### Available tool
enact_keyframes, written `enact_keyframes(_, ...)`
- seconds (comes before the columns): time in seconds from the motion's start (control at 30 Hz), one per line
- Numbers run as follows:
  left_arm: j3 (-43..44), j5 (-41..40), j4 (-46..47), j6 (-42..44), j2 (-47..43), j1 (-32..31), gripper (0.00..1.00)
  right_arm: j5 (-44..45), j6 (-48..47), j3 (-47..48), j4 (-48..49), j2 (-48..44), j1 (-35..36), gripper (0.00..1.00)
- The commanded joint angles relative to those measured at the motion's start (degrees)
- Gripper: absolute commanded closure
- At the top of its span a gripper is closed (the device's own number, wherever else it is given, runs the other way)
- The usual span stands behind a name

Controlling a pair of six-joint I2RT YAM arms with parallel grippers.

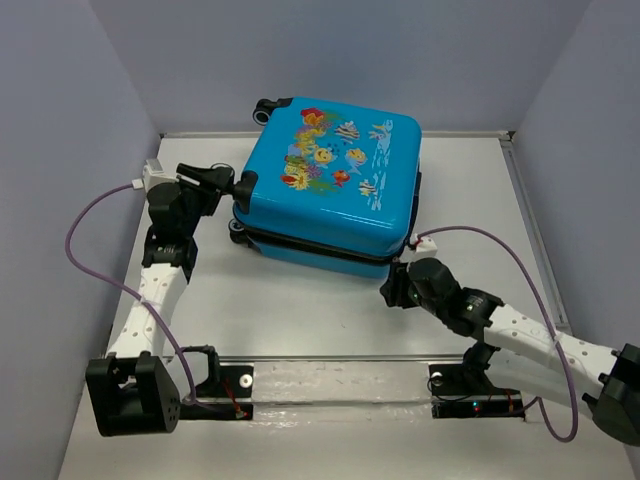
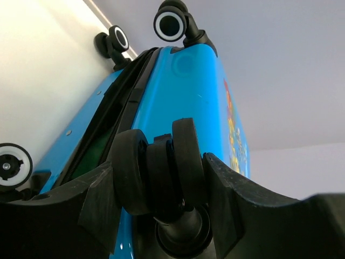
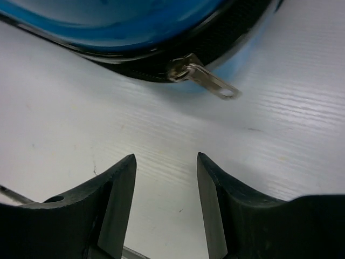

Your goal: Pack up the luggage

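1. My left gripper (image 2: 159,170) is clamped on a caster wheel (image 2: 186,156) at one corner of the luggage (image 1: 330,190). The shell rises ahead of it, and the seam gapes, showing green inside.
2. The luggage lies flat on the table (image 1: 300,310) between my two grippers, fish face up. I judge the shell stiff, glossy, slippery and too broad to pinch; wheels and zip hardware are the sound holds.
3. My right gripper (image 3: 164,162) stands open and empty above the table. The zipper pull (image 3: 207,81) lies just ahead of its fingertips. I judge the pull small and apt to slip, best pinched across its flat faces.
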Motion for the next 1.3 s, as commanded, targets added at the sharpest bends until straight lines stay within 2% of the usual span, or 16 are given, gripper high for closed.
enact_keyframes(0.0,4.92,1.64,2.25,9.13,0.42,2.80,0.94,3.19,3.67,1.30,-3.30,-0.93,-4.09,0.45)
enact_keyframes(0.13,3.08,2.26,2.51,9.22,1.74,3.69,0.94,5.04,0.78,1.21,-2.25,-4.01,-7.61,0.45)
enact_keyframes(0.23,1.67,3.40,4.00,8.08,2.79,3.60,0.94,1.61,-3.53,1.73,2.41,-3.05,-9.37,0.45)
enact_keyframes(0.33,0.62,3.58,4.45,7.81,3.85,3.69,0.94,-1.36,-8.43,0.34,11.60,-1.56,-10.68,0.45)
enact_keyframes(0.47,0.09,4.27,5.32,7.20,4.38,3.60,0.94,-4.36,-10.55,-0.20,17.87,1.17,-11.22,0.48)
enact_keyframes(0.8,1.14,8.58,4.89,5.27,2.09,3.60,0.94,-11.75,-12.59,0.16,19.64,2.32,-14.56,0.51)
enact_keyframes(0.83,1.14,8.85,4.71,5.18,1.74,3.60,0.94,-11.75,-12.50,0.07,19.65,2.23,-15.08,0.52)
enact_keyframes(0.87,1.14,9.29,4.36,5.17,1.22,3.51,0.94,-11.75,-12.24,-0.11,19.73,1.71,-15.09,0.63)
enact_keyframes(0.93,0.96,9.81,4.27,4.65,0.51,3.42,0.94,-12.19,-11.88,-0.11,19.65,0.74,-15.09,0.73)
enact_keyframes(1.0,0.61,9.82,3.75,5.00,-0.37,3.16,0.94,-12.80,-10.83,-0.55,19.65,-0.41,-15.09,0.90)
enact_keyframes(1.03,0.44,9.47,3.40,5.35,-0.54,3.16,0.94,-13.85,-10.57,-0.63,19.65,-0.58,-15.09,0.93)
enact_keyframes(1.17,-3.77,9.63,5.31,4.83,0.24,2.98,0.94,-22.63,-8.73,-1.07,19.73,0.82,-14.56,0.93)
enact_keyframes(1.23,-6.49,10.52,7.43,3.51,0.86,2.20,0.94,-24.76,-8.02,-2.65,21.57,0.30,-12.20,0.93)
enact_keyframes(1.27,-7.20,10.43,8.91,2.63,1.21,0.97,0.94,-23.37,-8.28,-2.83,22.01,0.21,-8.18,0.93)
